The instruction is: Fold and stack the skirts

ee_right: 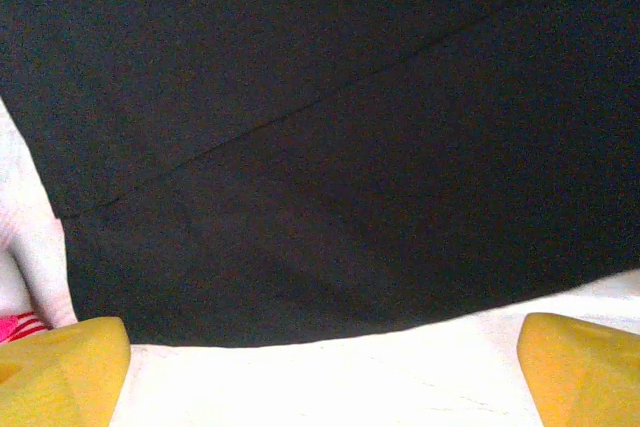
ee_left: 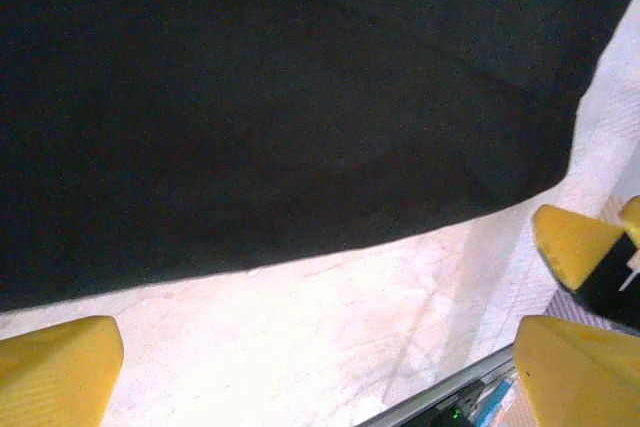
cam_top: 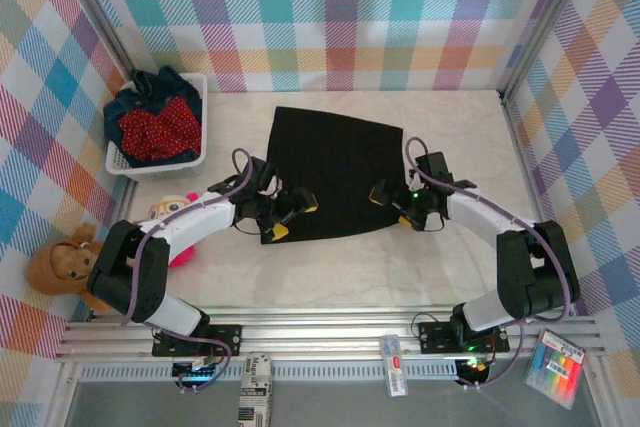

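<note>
A plain black skirt (cam_top: 335, 167) lies spread flat in the middle of the table. My left gripper (cam_top: 293, 217) hangs open over its near left corner, and my right gripper (cam_top: 385, 197) hangs open at its near right edge, the two facing each other. In the left wrist view the black skirt (ee_left: 280, 97) lies beyond my open left gripper (ee_left: 315, 372), with bare table between the yellow fingertips (ee_left: 55, 367). The right wrist view shows the skirt's hem (ee_right: 330, 197) just beyond my open right gripper (ee_right: 325, 372). A red dotted skirt (cam_top: 158, 129) and a denim one (cam_top: 165, 82) are heaped in the basket.
The white mesh basket (cam_top: 196, 152) stands at the back left. A pink plush toy (cam_top: 170, 209) and a brown one (cam_top: 60, 262) lie by the left arm. Plaid walls close in three sides. A marker pack (cam_top: 558, 367) sits past the front rail.
</note>
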You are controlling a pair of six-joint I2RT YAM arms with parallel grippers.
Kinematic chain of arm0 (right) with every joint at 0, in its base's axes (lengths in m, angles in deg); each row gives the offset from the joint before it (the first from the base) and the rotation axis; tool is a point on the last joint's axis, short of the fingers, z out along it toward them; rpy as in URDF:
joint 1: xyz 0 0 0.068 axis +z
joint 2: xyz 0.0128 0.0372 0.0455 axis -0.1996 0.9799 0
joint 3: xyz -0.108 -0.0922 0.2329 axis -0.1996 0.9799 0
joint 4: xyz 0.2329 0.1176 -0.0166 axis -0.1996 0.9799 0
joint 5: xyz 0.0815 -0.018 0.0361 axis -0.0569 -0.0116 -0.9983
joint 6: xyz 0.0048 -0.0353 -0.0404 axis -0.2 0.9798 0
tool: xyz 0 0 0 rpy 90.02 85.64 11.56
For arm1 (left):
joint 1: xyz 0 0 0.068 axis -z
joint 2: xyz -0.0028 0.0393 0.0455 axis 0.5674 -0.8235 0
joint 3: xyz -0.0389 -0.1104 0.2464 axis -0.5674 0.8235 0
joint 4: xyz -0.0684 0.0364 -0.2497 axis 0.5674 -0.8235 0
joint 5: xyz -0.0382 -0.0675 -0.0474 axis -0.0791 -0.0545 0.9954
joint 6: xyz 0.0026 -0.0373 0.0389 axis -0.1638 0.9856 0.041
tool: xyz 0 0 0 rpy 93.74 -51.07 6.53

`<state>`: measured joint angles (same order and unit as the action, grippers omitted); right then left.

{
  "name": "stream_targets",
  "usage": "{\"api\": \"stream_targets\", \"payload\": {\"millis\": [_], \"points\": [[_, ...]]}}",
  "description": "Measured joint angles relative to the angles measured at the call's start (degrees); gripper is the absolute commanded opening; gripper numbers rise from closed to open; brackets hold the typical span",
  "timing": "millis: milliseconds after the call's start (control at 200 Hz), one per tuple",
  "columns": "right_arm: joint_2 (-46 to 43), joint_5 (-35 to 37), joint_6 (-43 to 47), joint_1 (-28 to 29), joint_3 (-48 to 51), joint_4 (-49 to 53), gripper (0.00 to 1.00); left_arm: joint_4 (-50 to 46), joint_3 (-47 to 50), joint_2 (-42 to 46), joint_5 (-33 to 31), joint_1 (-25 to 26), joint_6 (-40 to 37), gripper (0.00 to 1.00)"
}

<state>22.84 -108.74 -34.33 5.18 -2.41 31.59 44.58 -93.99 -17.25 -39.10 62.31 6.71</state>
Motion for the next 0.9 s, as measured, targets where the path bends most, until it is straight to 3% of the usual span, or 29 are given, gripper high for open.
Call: {"api": "stream_targets", "payload": {"millis": [130,330,555,705,900], "points": [[3.02,1.07,-1.11,2.10,-0.13,-3.23,0.99,2.14,0.00,-1.38,-1.40,0.11,0.98,1.00],[5.18,7.02,-2.99,2.80,-0.13,-3.87,0.99,1.25,2.49,-2.71,-8.70,-0.44,2.38,1.00],[4.96,11.21,-3.54,2.80,-0.13,-2.93,0.99,4.70,6.80,-2.16,-9.29,-1.66,5.29,1.00],[2.10,13.07,-2.93,2.80,-0.11,-0.20,0.99,5.01,7.58,-0.63,-9.51,-1.66,5.38,1.00],[-4.85,15.98,-1.77,2.80,-0.11,4.04,0.99,-3.93,5.81,2.89,-11.91,-1.68,1.99,1.00]]}}
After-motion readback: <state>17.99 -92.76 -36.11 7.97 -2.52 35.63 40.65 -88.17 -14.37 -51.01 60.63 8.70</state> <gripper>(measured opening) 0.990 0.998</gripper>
